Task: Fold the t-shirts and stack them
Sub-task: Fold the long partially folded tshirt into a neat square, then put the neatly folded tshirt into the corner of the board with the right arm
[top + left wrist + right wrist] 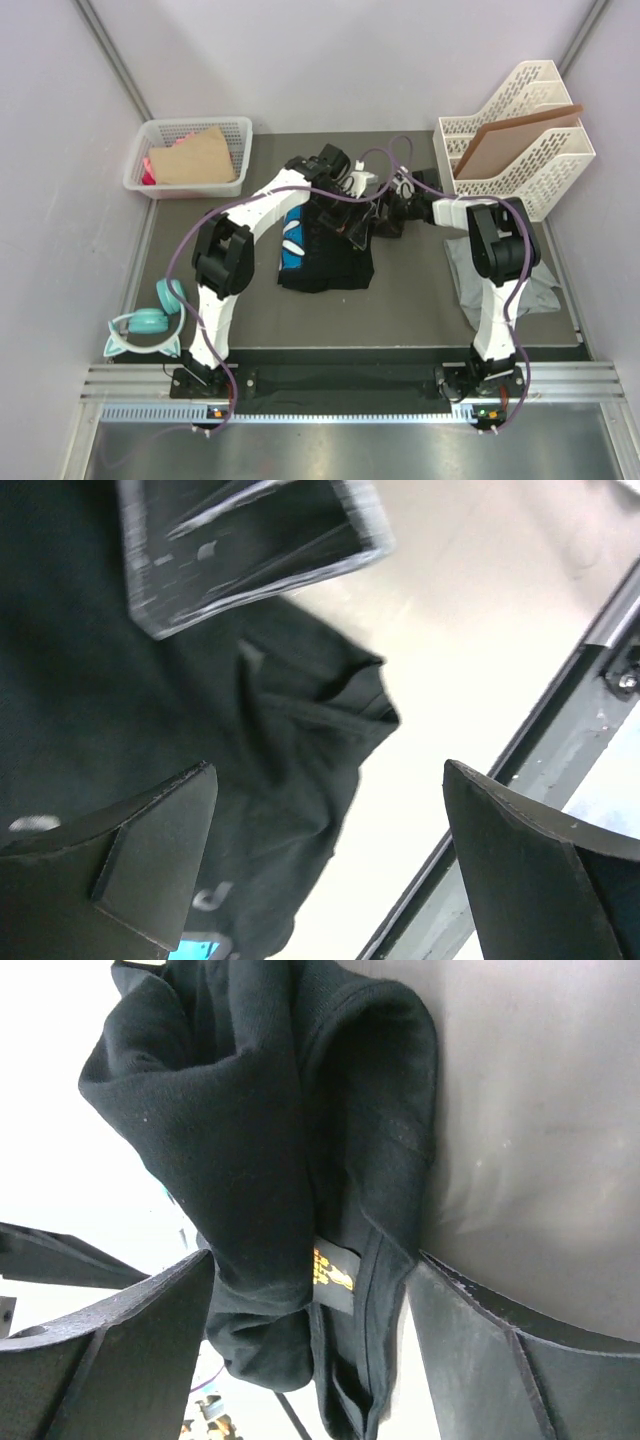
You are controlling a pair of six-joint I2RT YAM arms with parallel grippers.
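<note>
1. Black t-shirt point(330, 262) lies part-folded on the middle of the table point(420, 310). Its long axis runs far edge to near edge, print toward the left edge.
2. Grey t-shirt point(540, 296) is crumpled by the near right corner, under the right arm.
3. Right gripper point(310, 1265) is nearer. The bunched collar end of the black shirt sits between its fingers, which are spread wide and not pinching. Cloth may brush one pad, hard to tell.
4. Left gripper point(328, 780) is spread wide, holding nothing. The shirt's edge lies under one finger, bare table under the other.
5. Both arms reach forward and their wrists converge over the shirt's far end.
</note>
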